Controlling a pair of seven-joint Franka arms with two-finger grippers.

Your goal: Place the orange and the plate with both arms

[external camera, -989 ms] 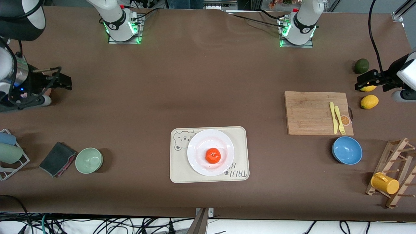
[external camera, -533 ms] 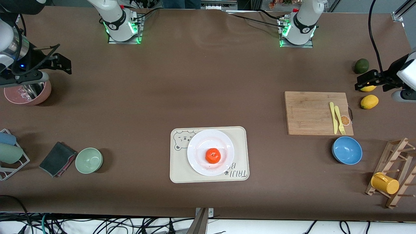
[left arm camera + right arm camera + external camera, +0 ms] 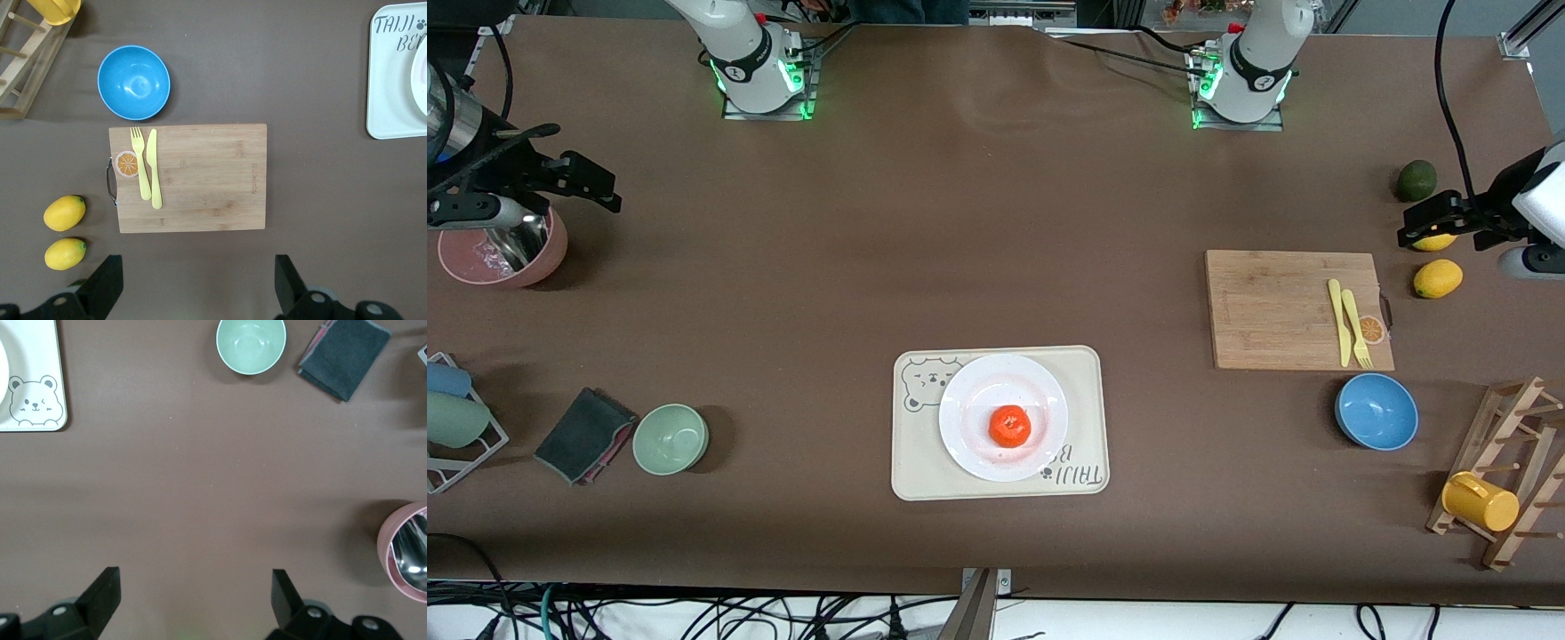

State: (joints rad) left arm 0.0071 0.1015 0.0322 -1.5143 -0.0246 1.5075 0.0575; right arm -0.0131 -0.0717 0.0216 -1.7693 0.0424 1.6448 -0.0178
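The orange [image 3: 1009, 426] sits on the white plate [image 3: 978, 391], which lies on the cream bear tray [image 3: 911, 462] near the table's front middle. My right gripper [image 3: 600, 184] is open and empty, up over the table beside a pink bowl [image 3: 503, 252] at the right arm's end. My left gripper [image 3: 1412, 228] is open and empty over a lemon at the left arm's end. The right wrist view shows its open gripper [image 3: 193, 603] and the tray's bear corner [image 3: 30, 380]. The left wrist view shows its open gripper [image 3: 197, 287] and a tray corner [image 3: 393, 80].
A cutting board [image 3: 1280, 308] with a yellow knife and fork, a blue bowl [image 3: 1376, 411], two lemons [image 3: 1438, 278], a dark green fruit [image 3: 1416, 180] and a wooden rack with a yellow cup [image 3: 1480, 500] are at the left arm's end. A green bowl [image 3: 671, 438] and dark cloth [image 3: 584, 435] are at the right arm's end.
My right gripper has drawn back toward the robots' side, uncovering the pink bowl. The left arm, orange and plate have not moved.
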